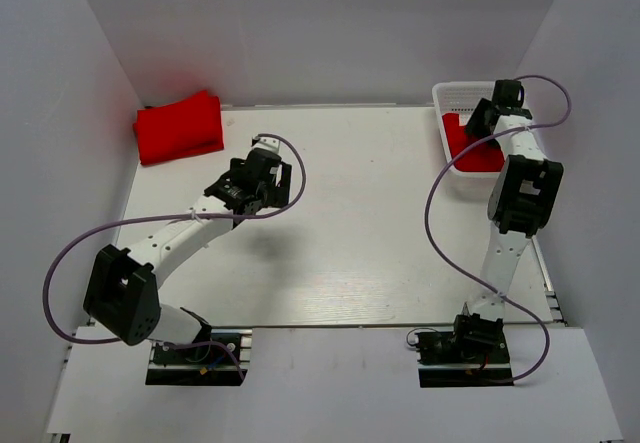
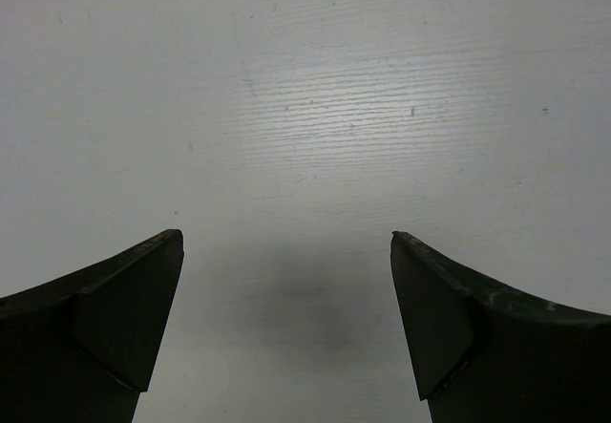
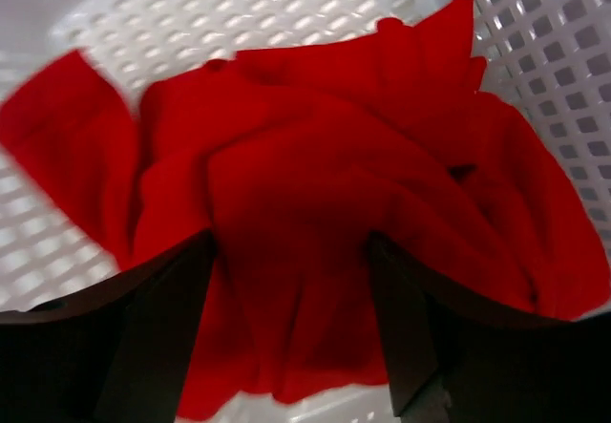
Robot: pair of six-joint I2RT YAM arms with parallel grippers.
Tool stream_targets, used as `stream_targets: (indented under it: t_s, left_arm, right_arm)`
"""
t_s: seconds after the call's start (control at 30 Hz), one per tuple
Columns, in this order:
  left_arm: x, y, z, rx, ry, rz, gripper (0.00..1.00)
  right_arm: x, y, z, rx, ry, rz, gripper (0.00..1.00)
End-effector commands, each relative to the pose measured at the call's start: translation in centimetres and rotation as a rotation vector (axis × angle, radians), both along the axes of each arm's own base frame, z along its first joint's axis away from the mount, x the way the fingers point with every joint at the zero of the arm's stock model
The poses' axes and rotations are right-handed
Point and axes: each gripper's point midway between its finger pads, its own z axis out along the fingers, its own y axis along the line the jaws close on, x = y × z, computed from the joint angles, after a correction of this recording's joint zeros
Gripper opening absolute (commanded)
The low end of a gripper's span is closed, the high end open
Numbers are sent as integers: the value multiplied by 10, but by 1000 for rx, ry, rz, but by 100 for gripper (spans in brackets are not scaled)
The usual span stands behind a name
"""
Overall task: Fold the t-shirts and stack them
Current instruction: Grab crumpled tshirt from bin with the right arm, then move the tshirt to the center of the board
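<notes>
right fingers (image 3: 162,347) spread astride crumpled t-shirt (image 3: 315,184) in basket (image 3: 535,51), arm (image 1: 520,193) outstretched | left fingers (image 2: 115,318) spread over table (image 2: 305,108)

No writing, label, brand, number or sign is legible in any view.

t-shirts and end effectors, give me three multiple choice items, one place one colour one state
1. Where is the crumpled t-shirt? A on the floor B in the white mesh basket C on a chair
2. What colour is the folded t-shirt? A red B blue C white
3. How does the left end effector stand? A shut on cloth B shut, empty C open over the bare table

1 B: mesh walls surround it in the right wrist view.
2 A: bright red in the top view.
3 C: its fingers stand wide apart, with only table between them.
</notes>
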Motion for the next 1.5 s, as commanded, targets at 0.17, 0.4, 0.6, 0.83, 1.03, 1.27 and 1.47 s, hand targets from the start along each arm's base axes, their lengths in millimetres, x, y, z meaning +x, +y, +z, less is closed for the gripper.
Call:
stream_targets:
  t_s: [0.17, 0.4, 0.6, 0.83, 1.03, 1.27, 1.47]
  left_arm:
    - [14, -6, 15, -30, -35, 27, 100]
    - [16, -8, 24, -62, -72, 33, 100]
    - [12, -5, 35, -86, -108, 32, 100]
    - [-3, 7, 49, -121, -161, 50, 100]
    - [-17, 18, 57, -169, -201, 93, 100]
    - [-31, 33, 55, -184, -207, 156, 100]
    - [-39, 45, 55, -190, -211, 216, 100]
  right_arm:
    - [24, -23, -40, -24, 39, 43, 46]
    - [28, -16, 13, -23, -124, 86, 0]
    - [26, -31, 132, -130, -331, 21, 0]
    - [18, -11, 273, -203, -624, 134, 0]
    - [5, 38, 366, -119, -847, 336, 0]
    - [-41, 106, 449, 40, -1074, 583, 0]
    - [-89, 195, 460, 263, -1087, 942, 0]
